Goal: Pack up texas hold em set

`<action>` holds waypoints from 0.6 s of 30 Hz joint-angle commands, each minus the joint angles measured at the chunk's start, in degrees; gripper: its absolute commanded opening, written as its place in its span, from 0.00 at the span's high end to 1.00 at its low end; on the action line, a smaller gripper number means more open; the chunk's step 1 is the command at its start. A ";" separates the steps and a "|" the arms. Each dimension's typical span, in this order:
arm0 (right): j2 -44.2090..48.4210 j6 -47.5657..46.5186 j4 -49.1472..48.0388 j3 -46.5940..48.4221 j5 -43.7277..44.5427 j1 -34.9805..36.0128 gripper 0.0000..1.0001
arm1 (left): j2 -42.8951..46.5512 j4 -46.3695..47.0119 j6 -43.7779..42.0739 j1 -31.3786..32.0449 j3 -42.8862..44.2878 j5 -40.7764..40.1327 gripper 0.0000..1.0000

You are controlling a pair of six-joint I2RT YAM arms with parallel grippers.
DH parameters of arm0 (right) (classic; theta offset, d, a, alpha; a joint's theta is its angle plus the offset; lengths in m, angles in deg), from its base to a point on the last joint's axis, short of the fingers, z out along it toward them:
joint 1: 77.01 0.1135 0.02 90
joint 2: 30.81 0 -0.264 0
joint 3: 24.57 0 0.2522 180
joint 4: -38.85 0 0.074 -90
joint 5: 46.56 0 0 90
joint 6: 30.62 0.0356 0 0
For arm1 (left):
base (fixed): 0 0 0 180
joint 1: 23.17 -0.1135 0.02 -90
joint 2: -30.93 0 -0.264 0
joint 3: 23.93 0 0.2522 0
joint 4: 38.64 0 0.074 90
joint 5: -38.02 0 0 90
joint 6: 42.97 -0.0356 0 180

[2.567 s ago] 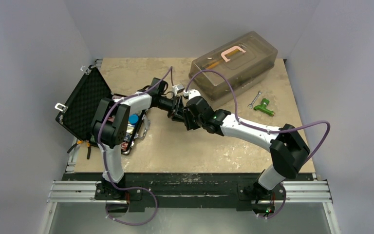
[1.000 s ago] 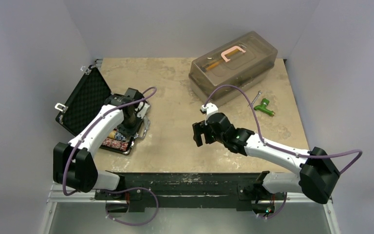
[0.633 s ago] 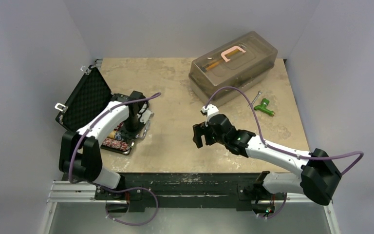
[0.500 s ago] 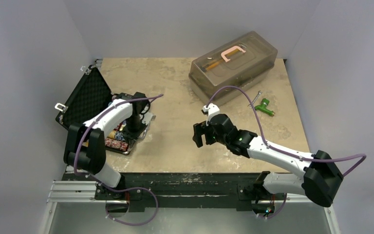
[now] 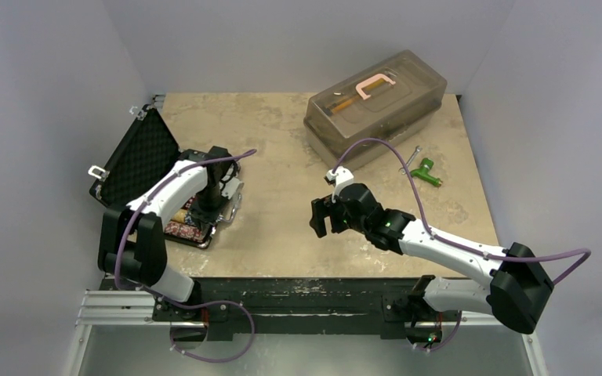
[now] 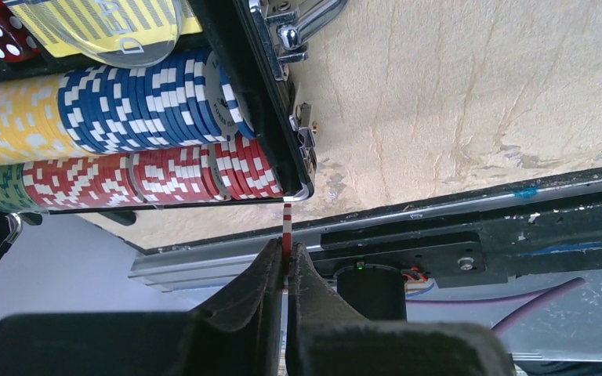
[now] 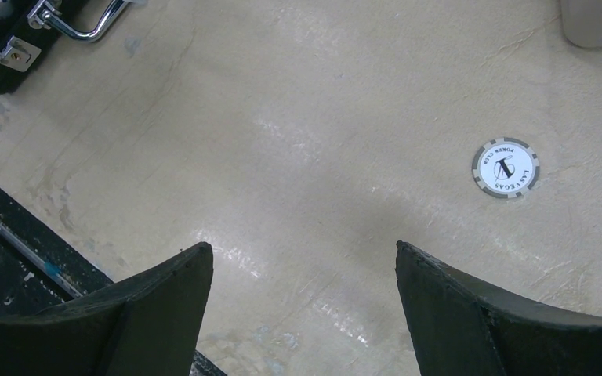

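My left gripper (image 6: 284, 262) is pinched tight on a red-and-white chip (image 6: 286, 225), held edge-on just beside a corner of the open poker briefcase (image 5: 135, 160). The case sits at the left edge of the tabletop (image 5: 282, 235) with its foam lid propped up. Inside, rows of chips (image 6: 125, 106) lie packed: yellow, blue, red, green. My right gripper (image 7: 302, 262) hangs over the tabletop's middle, jaws wide apart, holding nothing. A grey-rimmed Las Vegas chip (image 7: 505, 168) lies loose on the surface beyond them.
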 commanded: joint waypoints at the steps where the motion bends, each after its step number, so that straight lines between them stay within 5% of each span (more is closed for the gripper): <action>1: 0.95 0.36 -2.19 -0.40 -0.47 -0.06 0.17 | -0.74 -0.52 0.04 -0.61 0.97 -0.24 1.00; 18: 0.73 0.45 -2.22 -0.64 -0.42 -0.06 0.17 | -3.43 1.71 0.95 -1.88 0.92 -5.18 1.00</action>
